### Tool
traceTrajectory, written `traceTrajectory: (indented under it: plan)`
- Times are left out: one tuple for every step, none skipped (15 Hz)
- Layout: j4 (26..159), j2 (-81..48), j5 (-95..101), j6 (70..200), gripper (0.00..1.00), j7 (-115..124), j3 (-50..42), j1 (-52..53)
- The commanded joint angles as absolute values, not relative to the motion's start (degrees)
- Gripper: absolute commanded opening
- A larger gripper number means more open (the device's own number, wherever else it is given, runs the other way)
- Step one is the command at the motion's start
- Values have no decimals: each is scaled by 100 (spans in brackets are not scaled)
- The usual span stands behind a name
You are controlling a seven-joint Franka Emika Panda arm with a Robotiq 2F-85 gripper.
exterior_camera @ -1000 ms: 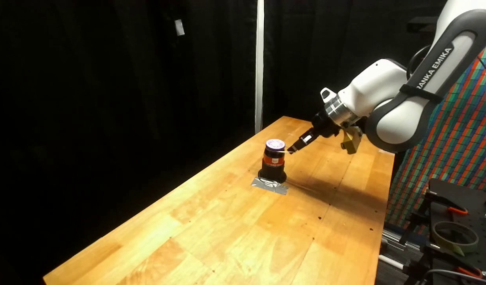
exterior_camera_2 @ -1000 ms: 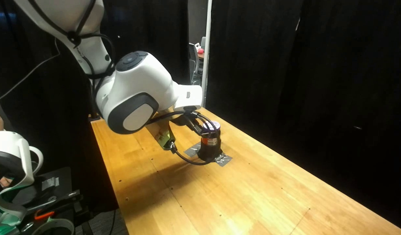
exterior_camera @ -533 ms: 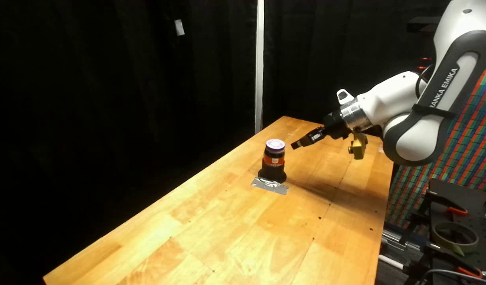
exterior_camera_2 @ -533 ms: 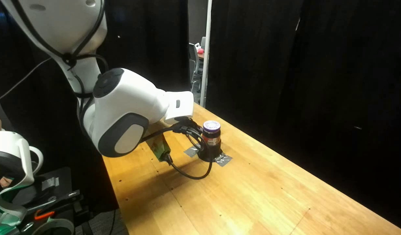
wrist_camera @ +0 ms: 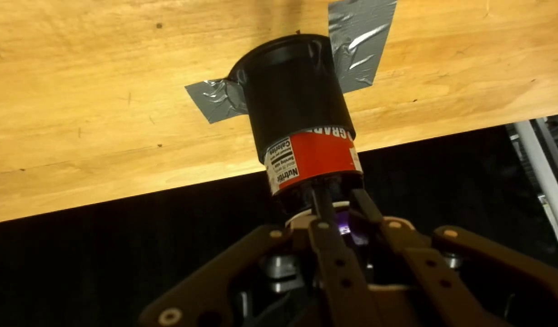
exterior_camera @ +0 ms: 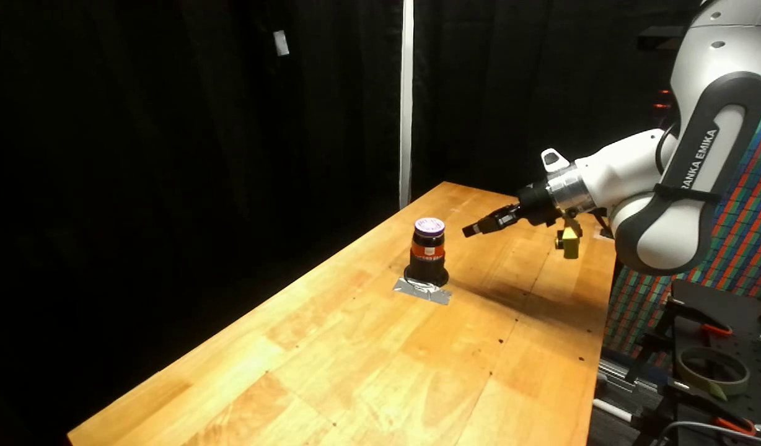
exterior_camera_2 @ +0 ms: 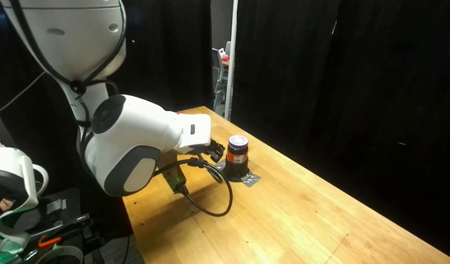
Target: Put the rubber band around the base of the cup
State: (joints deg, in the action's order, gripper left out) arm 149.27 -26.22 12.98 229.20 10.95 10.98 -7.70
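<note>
The cup (exterior_camera: 427,251) is a jar with a purple-white lid and an orange-red label. It stands upright in a black base (exterior_camera: 427,272), taped to the table. The jar also shows in an exterior view (exterior_camera_2: 237,158) and the wrist view (wrist_camera: 322,156). My gripper (exterior_camera: 471,230) is beside the upper jar, apart from it, tilted down toward it. In the wrist view my fingers (wrist_camera: 340,193) are partly open, with a gap and no held object visible. A thin pale curve (wrist_camera: 340,205) shows between them near the lid; I cannot tell whether it is the rubber band.
Grey tape strips (wrist_camera: 363,45) fix the base to the wooden table (exterior_camera: 380,371); one also shows in an exterior view (exterior_camera: 422,291). A black cable (exterior_camera_2: 228,205) loops below my wrist. A dark side cart (exterior_camera: 727,310) with a tape roll stands beside the table.
My gripper has backed away from the jar and tilted flatter. The thin pale strand that ran from the jar's top to my fingertips one second ago no longer shows. The jar has not visibly moved.
</note>
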Motion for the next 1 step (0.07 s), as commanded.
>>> traceTrajectory:
  plan:
    - [14926, -2610, 1317, 22906, 24, 1165, 955, -627]
